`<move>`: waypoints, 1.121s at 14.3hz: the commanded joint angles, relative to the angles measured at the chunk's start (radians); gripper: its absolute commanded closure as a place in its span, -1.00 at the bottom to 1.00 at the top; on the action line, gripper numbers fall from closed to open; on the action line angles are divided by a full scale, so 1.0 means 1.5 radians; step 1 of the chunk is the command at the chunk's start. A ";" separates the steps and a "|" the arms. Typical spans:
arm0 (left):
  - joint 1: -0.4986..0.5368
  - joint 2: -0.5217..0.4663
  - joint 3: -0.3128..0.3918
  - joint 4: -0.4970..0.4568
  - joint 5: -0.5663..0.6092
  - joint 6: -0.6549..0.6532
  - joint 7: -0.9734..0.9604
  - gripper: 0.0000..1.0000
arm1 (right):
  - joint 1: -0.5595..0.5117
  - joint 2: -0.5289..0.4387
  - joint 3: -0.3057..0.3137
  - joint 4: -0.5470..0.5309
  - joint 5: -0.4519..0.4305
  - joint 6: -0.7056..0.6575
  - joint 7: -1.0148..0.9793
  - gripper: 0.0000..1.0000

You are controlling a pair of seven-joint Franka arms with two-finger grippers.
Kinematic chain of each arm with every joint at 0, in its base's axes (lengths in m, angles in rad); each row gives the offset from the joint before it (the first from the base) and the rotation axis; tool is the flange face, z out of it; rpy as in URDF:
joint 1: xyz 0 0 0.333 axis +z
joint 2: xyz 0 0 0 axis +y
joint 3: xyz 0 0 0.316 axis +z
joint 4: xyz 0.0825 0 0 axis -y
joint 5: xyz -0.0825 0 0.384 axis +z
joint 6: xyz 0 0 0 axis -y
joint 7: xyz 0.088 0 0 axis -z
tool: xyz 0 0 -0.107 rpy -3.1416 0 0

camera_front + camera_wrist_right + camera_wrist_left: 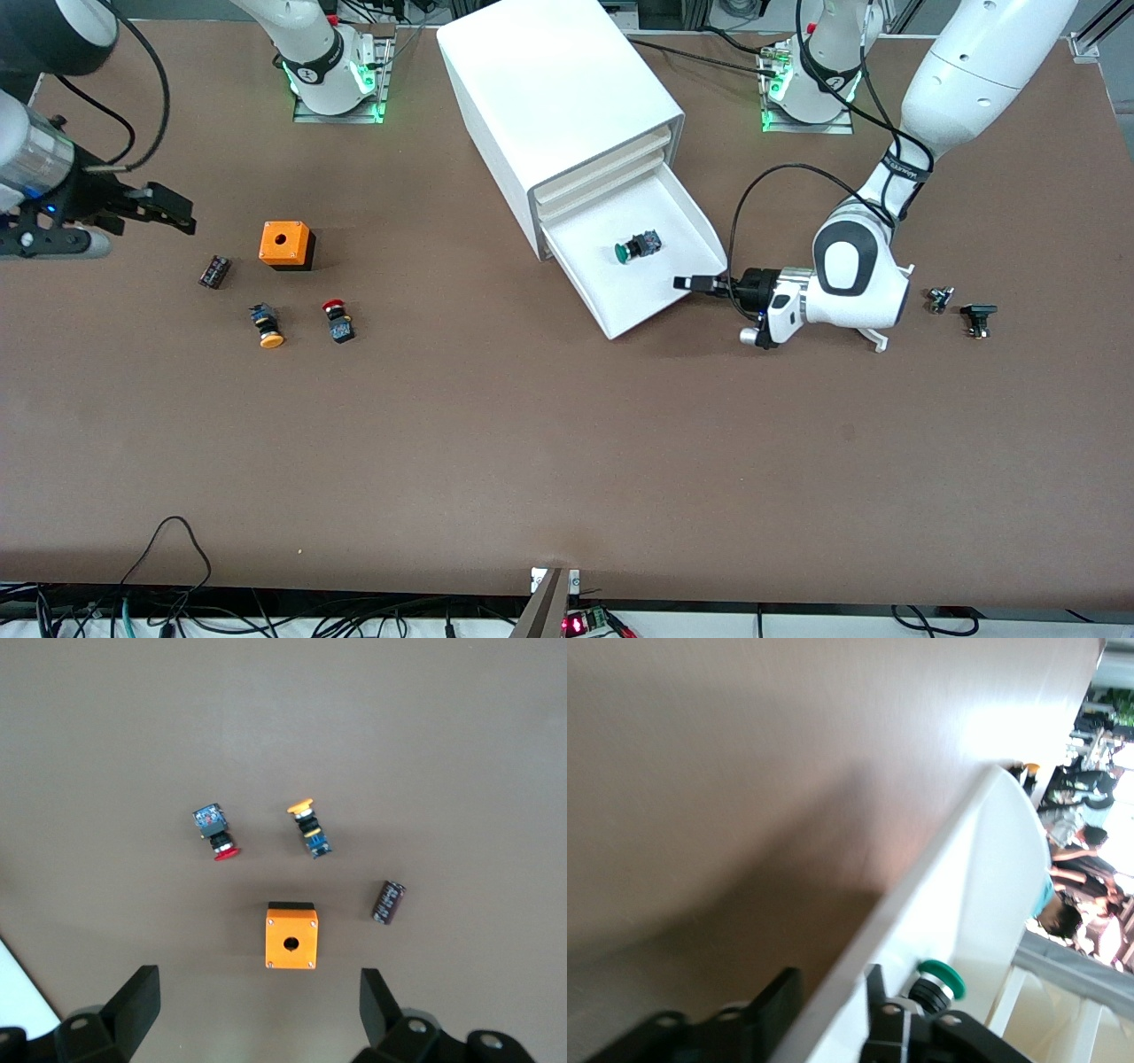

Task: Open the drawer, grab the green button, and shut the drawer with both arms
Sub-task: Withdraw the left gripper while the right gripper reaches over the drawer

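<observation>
Lowest white tray-like drawer (660, 292) of the white box cabinet with grey front frame (567, 97) is pulled well out over the brown bench (532, 443); the two drawers above it are shut.

Small push-button with black blocky body and green round cap (636, 247) lies on its side on the drawer floor, about mid-tray, cap pointing toward the right arm's end of the bench. Untouched by either gripper.

Left gripper (695, 283) is low, at the drawer's front wall near its corner. Left wrist view shows one finger (775, 1001) outside the thin white wall and the other inside, the wall running between them. Fingers are opening around the drawer wall, probably letting go of the grip used for pulling it out.

Right gripper (164, 206) hangs over the bench at the right arm's end, fingers (133, 1001) spread wide and holding nothing; this arm is moving. Below it: orange box with round hole (291, 935), yellow-capped button (310, 826), red-capped button (215, 828), small dark cylinder (388, 902).

Judgement: opening done; pick of the green-capped button not yet begun.
</observation>
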 commanded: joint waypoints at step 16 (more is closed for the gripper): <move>0.106 -0.431 0.073 0.141 0.620 -0.193 -0.109 -1.00 | 0.303 0.304 0.093 0.245 0.118 0.059 -0.023 -1.00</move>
